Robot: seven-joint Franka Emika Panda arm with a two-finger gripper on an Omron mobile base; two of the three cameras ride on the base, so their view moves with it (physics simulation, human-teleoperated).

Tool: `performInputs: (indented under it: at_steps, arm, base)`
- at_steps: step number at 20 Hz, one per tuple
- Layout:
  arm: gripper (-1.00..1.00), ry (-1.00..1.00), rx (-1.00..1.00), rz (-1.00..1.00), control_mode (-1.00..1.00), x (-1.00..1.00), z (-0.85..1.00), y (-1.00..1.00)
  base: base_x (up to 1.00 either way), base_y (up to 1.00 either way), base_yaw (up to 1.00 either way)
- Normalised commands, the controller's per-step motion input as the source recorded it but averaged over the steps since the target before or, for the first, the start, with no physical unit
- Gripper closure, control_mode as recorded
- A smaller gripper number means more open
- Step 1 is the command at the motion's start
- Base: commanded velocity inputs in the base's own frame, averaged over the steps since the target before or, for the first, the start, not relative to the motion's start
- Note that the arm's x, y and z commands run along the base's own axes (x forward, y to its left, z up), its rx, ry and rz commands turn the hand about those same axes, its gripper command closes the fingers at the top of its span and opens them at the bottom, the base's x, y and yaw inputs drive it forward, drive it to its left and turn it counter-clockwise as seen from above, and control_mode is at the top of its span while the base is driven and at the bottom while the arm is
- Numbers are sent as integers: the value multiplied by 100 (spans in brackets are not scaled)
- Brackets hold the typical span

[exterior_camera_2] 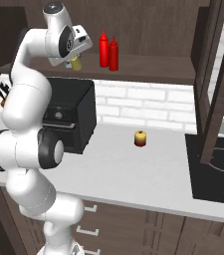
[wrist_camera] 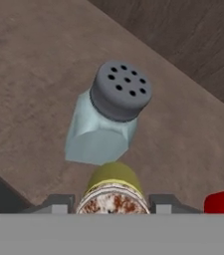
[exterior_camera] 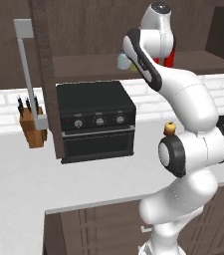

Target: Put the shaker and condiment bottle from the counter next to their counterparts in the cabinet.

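Observation:
The yellow shaker [wrist_camera: 112, 182] stands upright on the cabinet [wrist_camera: 29, 74] shelf, between the two fingertips of my gripper [wrist_camera: 112, 203]. The fingers flank its brownish cap closely; whether they still press on it I cannot tell. Just beyond it stands its counterpart, the pale blue-grey shaker [wrist_camera: 106, 124] with a grey holed cap, almost touching. In the right base view my gripper [exterior_camera_2: 75, 62] reaches onto the shelf over the yellow shaker [exterior_camera_2: 75, 64]. Two red squeeze bottles [exterior_camera_2: 108, 51] stand side by side to its right; I cannot tell which is the condiment bottle.
A black toaster oven [exterior_camera: 96, 119] sits on the counter [exterior_camera_2: 133, 169] under the shelf, with a knife block [exterior_camera: 32, 127] to its left. A round yellow-and-red lump [exterior_camera_2: 140, 138] lies on the worktop. The open cabinet door [exterior_camera: 26, 74] hangs left; a cooktop [exterior_camera_2: 218, 169] lies right.

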Motion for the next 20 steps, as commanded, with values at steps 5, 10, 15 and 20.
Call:
performInputs:
  at_steps: [5,10,15,20]
  arm:
    - [-100,0,0,0,-100,2,-10,0]
    - [-100,0,0,0,-100,15,-5,0]
    - [-100,0,-5,2,-100,43,-6,0]
    - [-100,0,-7,3,-100,37,-1,0]
  base:
    - [0,0,0]
    - [0,0,0]
    - [0,0,0]
    - [0,0,0]
